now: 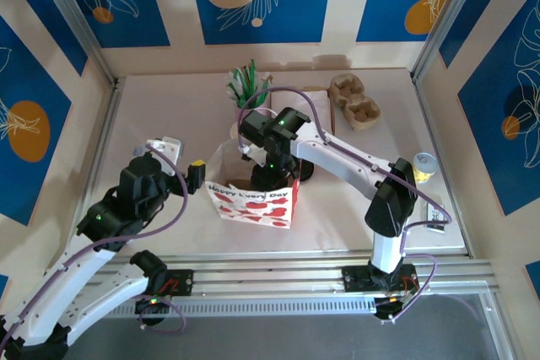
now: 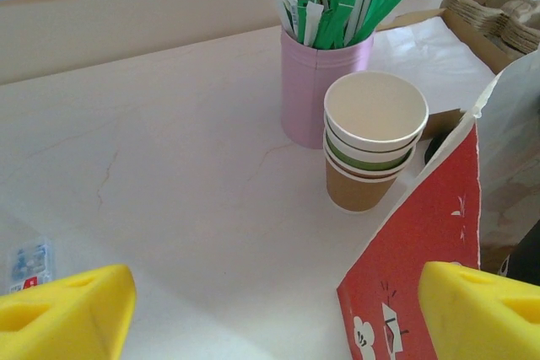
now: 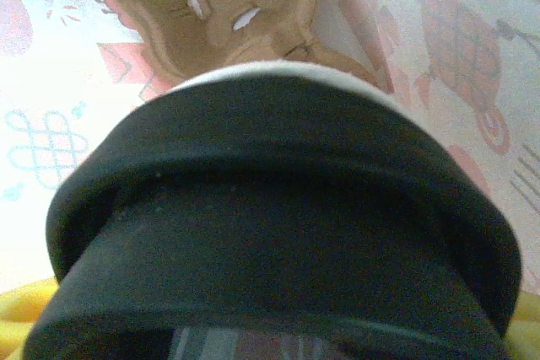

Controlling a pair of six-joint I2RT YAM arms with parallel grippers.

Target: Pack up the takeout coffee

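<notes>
Bagging step, I judge: the right end effector pinches the black-lidded coffee cup inside the paper bag, above the cup carrier on the bag's floor. The left end effector hangs spread beside the bag. Next: seat the cup in 1 well.

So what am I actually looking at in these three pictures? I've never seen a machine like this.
Two robot arms are bolted at the edge of a table. One picture looks down from above, and the other two come from small cameras on each wrist. The left gripper, with yellow fingers, stands open and empty. It faces a stack of paper cups, a pink holder of wrapped sticks and a red-and-white paper bag. Some spare cup carriers lie at the back. The right gripper reaches into the bag and appears to hold a black-lidded cup above a carrier tray at the bottom.
</notes>
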